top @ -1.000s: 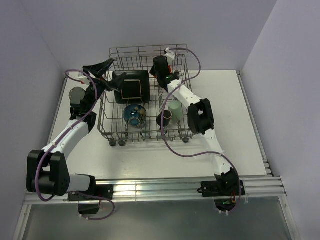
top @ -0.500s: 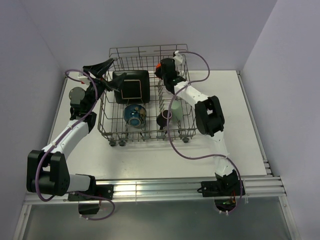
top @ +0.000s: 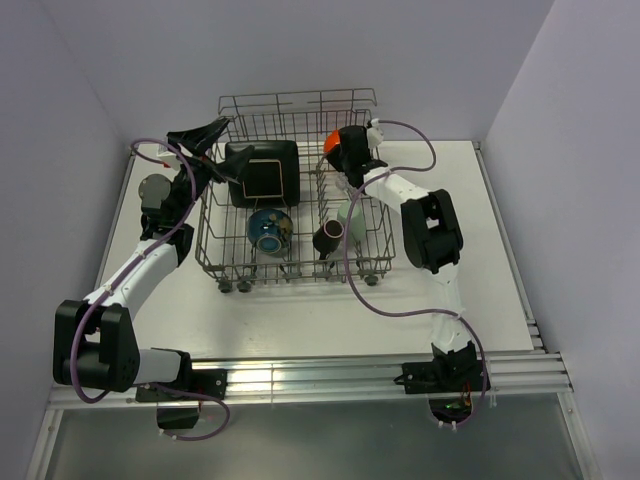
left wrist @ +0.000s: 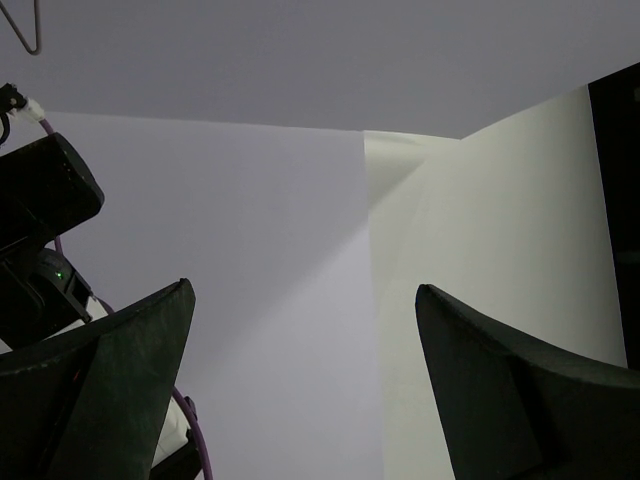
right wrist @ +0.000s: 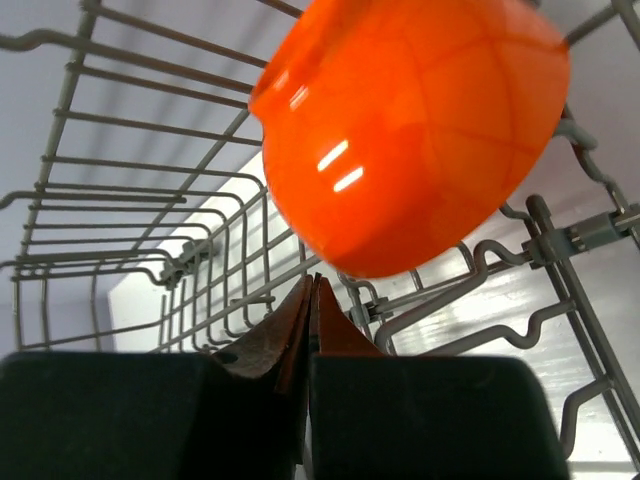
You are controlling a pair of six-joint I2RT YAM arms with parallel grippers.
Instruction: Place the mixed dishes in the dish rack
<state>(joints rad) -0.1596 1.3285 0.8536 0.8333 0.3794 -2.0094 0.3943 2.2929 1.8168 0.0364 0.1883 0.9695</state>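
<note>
Since the earlier frame the right arm has swung rightward along the back of the rack (top: pixel 290 98), and its fingers are closed. The right hand (right wrist: pixel 312 288) now has both fingers pressed together with nothing between them. Their tips sit just under the lower edge of the orange bowl (right wrist: pixel 400 130); whether they touch it I cannot tell. The bowl is tilted in the rack's back right corner with grey wires around it. From there the forearm runs back to an elbow over the desk (top: pixel 480 250) just right of the rack, then down to the base at the near edge. A purple cable (top: pixel 385 308) loops off the arm across the rack's front right corner.

The left arm has not moved. The left hand (top: pixel 203 132) is held high beside the rack's back left corner, fingers wide apart and empty, pointing at the wall.

Inside the rack, the plate (top: pixel 262 172) stands at back left with the blue bowl (top: pixel 270 230) in front of it. The mug (top: pixel 328 238) is at front right, and the cup (top: pixel 350 215) is just behind it, below the right forearm.
</note>
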